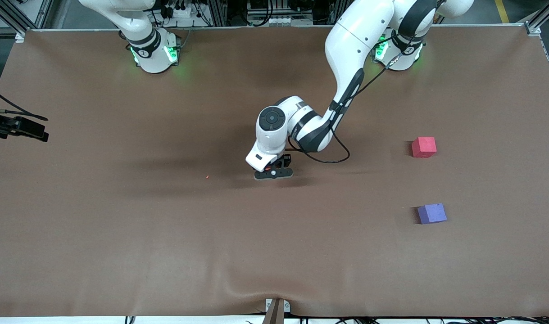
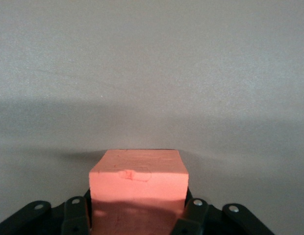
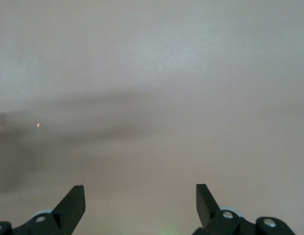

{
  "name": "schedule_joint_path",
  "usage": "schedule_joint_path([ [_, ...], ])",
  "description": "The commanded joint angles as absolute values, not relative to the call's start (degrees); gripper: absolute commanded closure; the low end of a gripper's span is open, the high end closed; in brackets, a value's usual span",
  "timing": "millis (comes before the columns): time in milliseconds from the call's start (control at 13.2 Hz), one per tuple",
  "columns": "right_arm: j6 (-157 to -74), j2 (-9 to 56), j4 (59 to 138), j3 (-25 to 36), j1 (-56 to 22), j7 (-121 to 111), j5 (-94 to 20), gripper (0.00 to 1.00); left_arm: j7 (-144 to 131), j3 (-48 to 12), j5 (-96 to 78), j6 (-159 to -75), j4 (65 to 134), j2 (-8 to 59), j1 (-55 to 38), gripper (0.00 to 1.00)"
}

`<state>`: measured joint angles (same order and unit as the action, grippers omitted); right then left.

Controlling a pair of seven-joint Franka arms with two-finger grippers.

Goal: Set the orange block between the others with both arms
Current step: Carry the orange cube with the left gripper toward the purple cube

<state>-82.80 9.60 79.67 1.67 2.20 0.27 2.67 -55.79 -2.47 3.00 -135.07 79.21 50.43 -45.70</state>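
The orange block (image 2: 137, 178) sits between the fingers (image 2: 76, 215) of my left gripper (image 2: 137, 215), which press against its two sides. In the front view the left gripper (image 1: 273, 173) is low at the middle of the table and hides the block almost entirely. The others lie toward the left arm's end of the table. They are a red-pink cube (image 1: 424, 147) and a purple-blue cube (image 1: 432, 213), which is nearer to the front camera, with a gap of bare cloth between them. My right gripper (image 3: 140, 196) is open over bare table and holds nothing.
Brown cloth (image 1: 166, 234) covers the whole table. A tiny orange crumb (image 1: 206, 177) lies beside the left gripper, toward the right arm's end. The right arm's black hand (image 1: 17, 127) hangs at that end of the table.
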Motion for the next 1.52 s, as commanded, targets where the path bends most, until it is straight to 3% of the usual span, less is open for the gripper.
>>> schedule_joint_path([
  [0,-82.4,8.5,80.7,1.9,0.6,0.7,3.5,0.00,-58.0,-1.6,4.3,-134.6,78.0,48.4,-45.4,1.00],
  [531,-81.0,8.4,80.6,2.4,-0.3,0.6,3.4,0.00,-56.7,-1.9,4.2,-117.9,81.4,35.8,-34.5,1.00],
  [986,-78.2,8.2,80.4,2.4,0.0,0.6,-0.2,0.00,-42.0,-2.2,4.1,-117.1,94.5,26.2,-24.7,1.00],
  [1441,-77.8,8.4,80.0,2.4,0.2,0.6,-0.9,0.00,-22.0,-2.2,4.5,-117.9,101.3,25.8,-10.4,1.00],
])
